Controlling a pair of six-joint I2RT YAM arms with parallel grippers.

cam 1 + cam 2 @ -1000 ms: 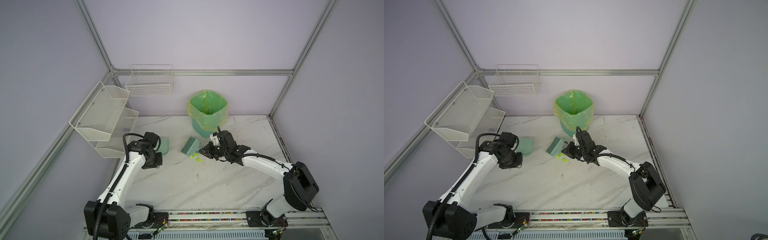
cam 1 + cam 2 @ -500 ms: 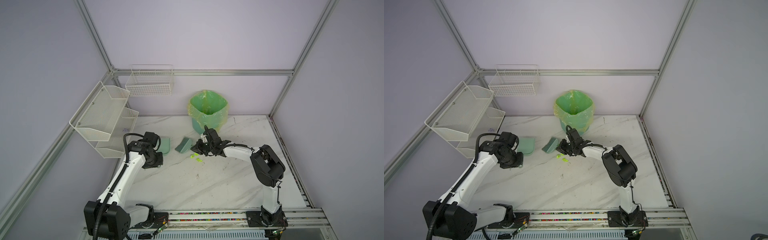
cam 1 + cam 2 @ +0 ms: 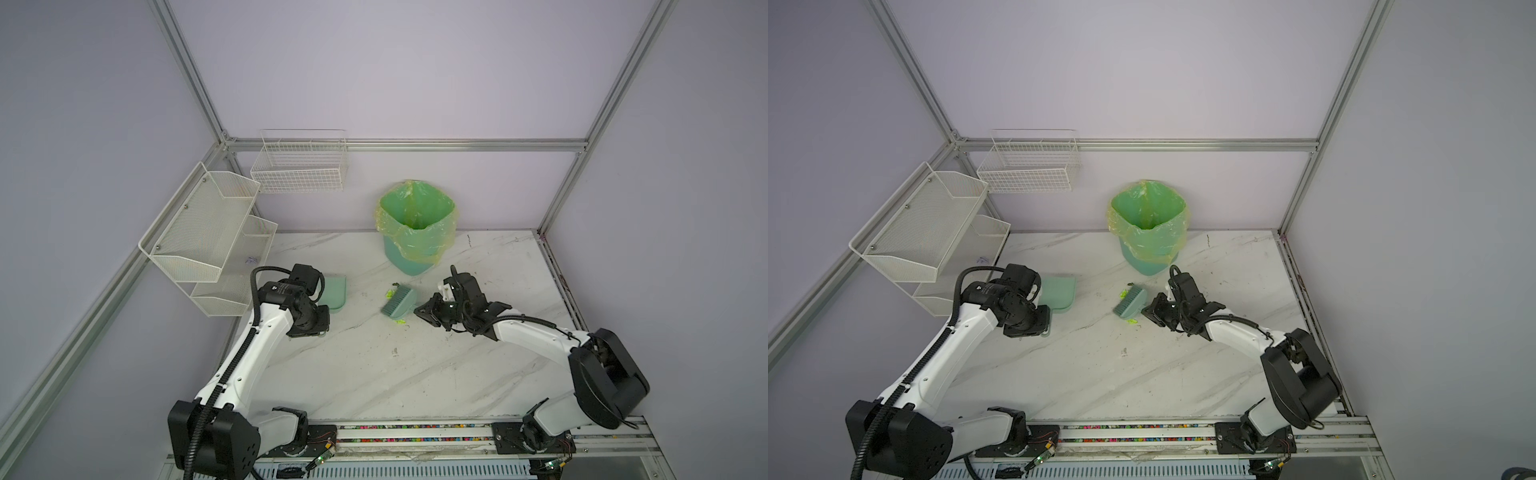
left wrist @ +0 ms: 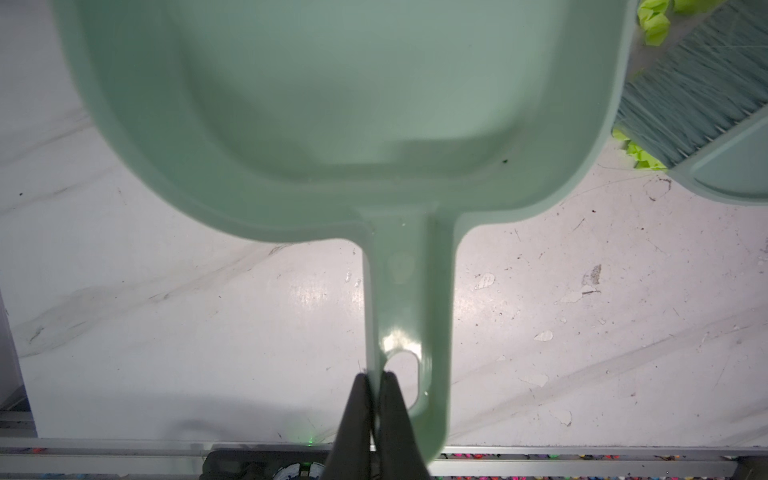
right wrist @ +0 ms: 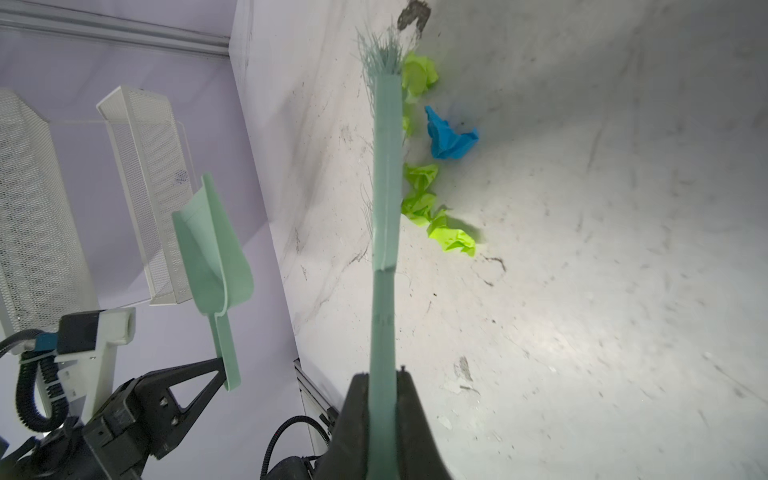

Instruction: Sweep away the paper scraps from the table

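Top views looked down on the whole white veined tabletop (image 3: 374, 374); close wrist cameras shared the mint plastic dustpan (image 4: 374, 104) (image 5: 216, 257)

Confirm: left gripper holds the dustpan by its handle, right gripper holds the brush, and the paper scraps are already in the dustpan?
Not quite. The dustpan is empty in the left wrist view; the paper scraps lie on the table beside the brush, as the right wrist view shows. The left gripper does hold the dustpan handle and the right gripper the brush.
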